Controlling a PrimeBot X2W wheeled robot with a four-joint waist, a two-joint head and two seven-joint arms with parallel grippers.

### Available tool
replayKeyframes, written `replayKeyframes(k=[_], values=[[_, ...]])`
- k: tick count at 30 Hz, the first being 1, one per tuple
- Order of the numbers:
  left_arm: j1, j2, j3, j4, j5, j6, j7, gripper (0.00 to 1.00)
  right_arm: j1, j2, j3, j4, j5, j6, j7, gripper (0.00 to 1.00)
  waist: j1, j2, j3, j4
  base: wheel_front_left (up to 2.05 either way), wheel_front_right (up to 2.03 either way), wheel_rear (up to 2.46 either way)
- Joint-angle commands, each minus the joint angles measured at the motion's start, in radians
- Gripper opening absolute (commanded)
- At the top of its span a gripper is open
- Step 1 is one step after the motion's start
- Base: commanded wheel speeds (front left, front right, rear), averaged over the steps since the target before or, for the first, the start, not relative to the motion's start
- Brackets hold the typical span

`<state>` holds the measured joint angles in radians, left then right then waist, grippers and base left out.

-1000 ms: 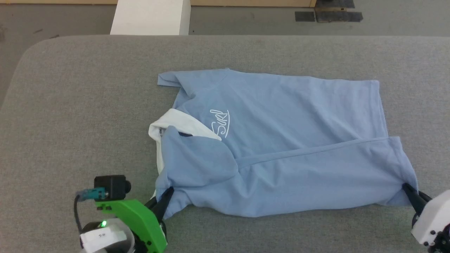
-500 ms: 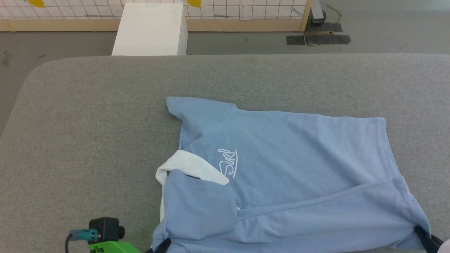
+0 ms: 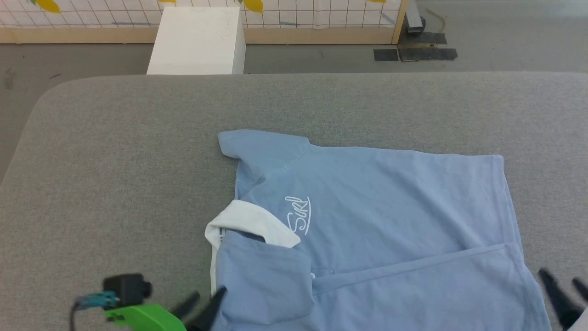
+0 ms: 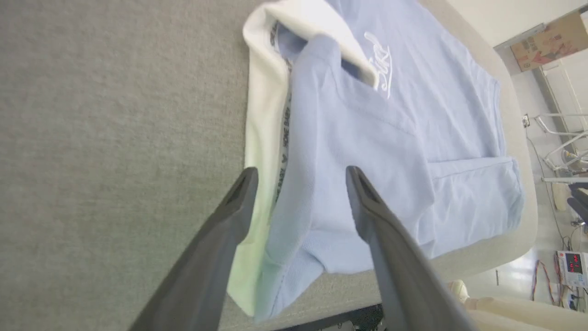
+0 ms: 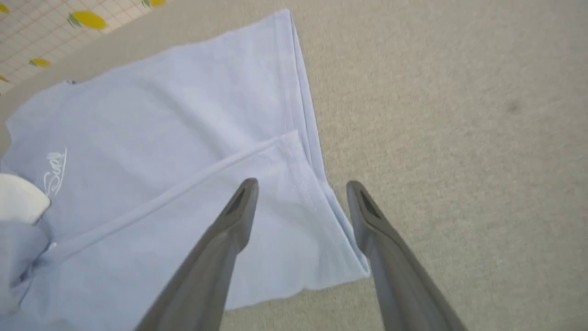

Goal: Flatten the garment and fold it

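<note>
The garment [image 3: 376, 216], a light blue polo shirt with a white collar [image 3: 250, 225] and white script logo [image 3: 298, 214], lies on the grey table [image 3: 115, 161], collar to the left, hem to the right. Its near long edge is folded up over the body. My left gripper [image 3: 204, 301] stands open at the shirt's near left corner; in the left wrist view [image 4: 301, 177] its fingers straddle the folded shoulder without holding it. My right gripper [image 3: 560, 280] stands open by the near right hem corner; in the right wrist view [image 5: 301, 188] the hem [image 5: 303, 184] lies between its fingers, free.
A white box [image 3: 197, 39] stands on the floor beyond the table's far edge, before a tiled wall with a wooden base. Dark tape patches [image 3: 413, 53] mark the floor at the back right. Bare grey table surrounds the shirt on the left and far sides.
Both grippers have opened and let go of the shirt's near corners, which now lie on the table. The head camera tilted up earlier, shifting the whole picture downward.
</note>
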<state>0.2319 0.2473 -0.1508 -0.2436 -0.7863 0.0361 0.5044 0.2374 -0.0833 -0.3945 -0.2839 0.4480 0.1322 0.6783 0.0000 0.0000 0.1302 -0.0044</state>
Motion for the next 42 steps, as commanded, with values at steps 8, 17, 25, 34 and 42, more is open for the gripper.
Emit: replayKeyframes(k=[8, 17, 25, 34, 42], values=[[-0.124, -0.043, 0.088, -0.067, 0.233, 0.011, -0.43, 1.0, -0.125, 0.018, -0.003, -0.122, -0.156, -0.002, -0.364, 1.0, 0.0, 0.0, 0.018, 0.014, 0.0, 0.0, 0.0], [-0.128, -0.123, 0.028, 0.087, 0.431, 0.046, -0.735, 1.0, -0.099, 0.032, 0.114, -0.049, -0.322, -0.002, -0.619, 1.0, 0.0, 0.0, 0.024, 0.007, 0.0, 0.0, 0.0], [-0.239, -0.094, 0.045, 0.08, 0.429, 0.03, -0.701, 1.0, -0.102, 0.033, 0.124, 0.016, -0.281, -0.002, -0.656, 1.0, 0.0, 0.0, 0.081, -0.007, 0.0, 0.0, 0.0], [-0.586, 0.051, 0.046, 0.067, 0.329, -0.055, -0.308, 1.0, -0.163, 0.033, 0.134, 0.022, -0.267, -0.002, -0.687, 1.0, 0.0, 0.0, 0.19, -0.019, 0.0, 0.0, 0.0], [-0.869, 0.104, 0.009, 0.255, 0.18, -0.088, 0.079, 1.0, -0.208, 0.033, 0.165, 0.057, -0.257, -0.002, -0.702, 1.0, 0.0, 0.0, 0.27, -0.053, 0.0, 0.0, 0.0]])
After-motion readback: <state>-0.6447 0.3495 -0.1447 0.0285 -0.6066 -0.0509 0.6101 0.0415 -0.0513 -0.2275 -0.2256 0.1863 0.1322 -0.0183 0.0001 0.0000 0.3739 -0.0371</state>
